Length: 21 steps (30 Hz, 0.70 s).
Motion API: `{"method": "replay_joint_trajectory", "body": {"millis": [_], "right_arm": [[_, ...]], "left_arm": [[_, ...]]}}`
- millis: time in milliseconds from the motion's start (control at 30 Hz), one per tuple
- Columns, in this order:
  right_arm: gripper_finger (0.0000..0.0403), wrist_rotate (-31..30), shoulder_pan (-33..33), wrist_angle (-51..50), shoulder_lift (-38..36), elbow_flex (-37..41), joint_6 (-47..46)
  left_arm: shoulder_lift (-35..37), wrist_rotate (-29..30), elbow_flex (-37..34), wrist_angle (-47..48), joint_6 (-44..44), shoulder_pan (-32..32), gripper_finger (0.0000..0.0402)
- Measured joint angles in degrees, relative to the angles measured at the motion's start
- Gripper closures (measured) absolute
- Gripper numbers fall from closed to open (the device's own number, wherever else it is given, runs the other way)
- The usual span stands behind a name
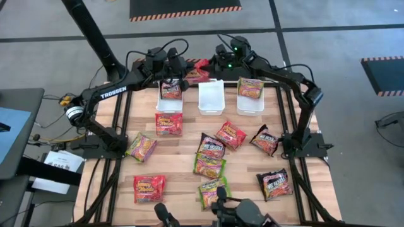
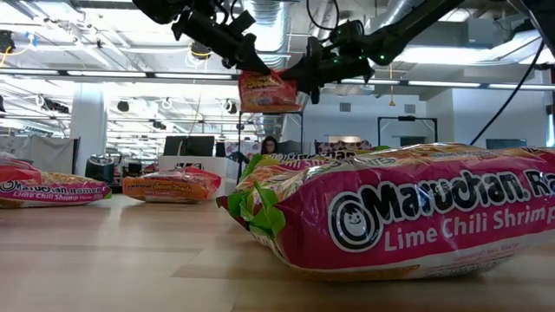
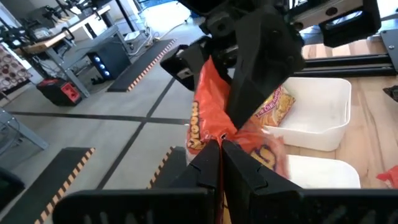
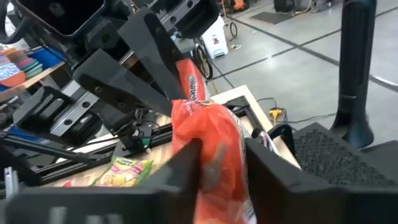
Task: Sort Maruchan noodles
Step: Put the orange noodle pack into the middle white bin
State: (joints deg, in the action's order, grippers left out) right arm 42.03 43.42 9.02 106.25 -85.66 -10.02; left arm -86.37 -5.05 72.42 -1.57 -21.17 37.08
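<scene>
A red-orange Maruchan packet (image 1: 197,74) (image 2: 267,91) hangs in the air over the far edge, between the left bin (image 1: 170,99) and the middle bin (image 1: 211,101). My left gripper (image 1: 183,68) (image 3: 221,146) and my right gripper (image 1: 211,66) (image 4: 221,158) meet there, the left shut on this packet, the right still closing on it from the opposite side. The left bin holds a dark packet (image 1: 170,88). A yellow-orange packet (image 1: 250,87) lies on the right bin (image 1: 250,106). Several more red, dark and green packets lie flat on the table, such as a red one (image 1: 168,123). My left gripper pinches one edge (image 3: 219,134) of the red-orange packet between its two fingers. The packet is lifted clear and stretches away from these fingers toward the other gripper. My right gripper has the packet's opposite end (image 4: 214,140) between its two fingers, coming from the table's right. The packet is clear of the table and of the bins, spanning the gap between the two grippers.
Loose packets cover the middle and near table: dark ones (image 1: 211,146) (image 1: 265,140) (image 1: 274,184), green ones (image 1: 142,147) (image 1: 209,166), red ones (image 1: 149,188) (image 1: 230,134). A pink-green packet (image 2: 399,212) lies right before the low camera. Bare wood shows along the left side.
</scene>
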Motion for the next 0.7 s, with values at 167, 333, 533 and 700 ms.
{"method": "replay_joint_trajectory", "body": {"millis": [167, 333, 533, 700], "right_arm": [[0.0385, 0.03, -0.64, -1.21, -0.24, -0.03, 0.06], [0.0384, -0.10, -0.98, -2.51, -0.45, -0.01, -0.04], [0.0390, -1.16, -0.96, -6.38, -0.64, -0.01, 0.00], [0.0391, -4.13, -0.09, -12.35, -3.51, 0.03, 4.47]], "left_arm": [[0.00, 0.38, 0.00, -0.28, 1.07, 0.04, 0.0401], [0.00, 1.45, 0.00, -0.42, 3.43, 0.00, 0.0402], [0.00, -0.53, 0.31, -0.42, 5.51, 0.02, 0.0386], [0.11, 1.59, 4.32, 4.04, 6.09, 0.70, 0.0359]]}}
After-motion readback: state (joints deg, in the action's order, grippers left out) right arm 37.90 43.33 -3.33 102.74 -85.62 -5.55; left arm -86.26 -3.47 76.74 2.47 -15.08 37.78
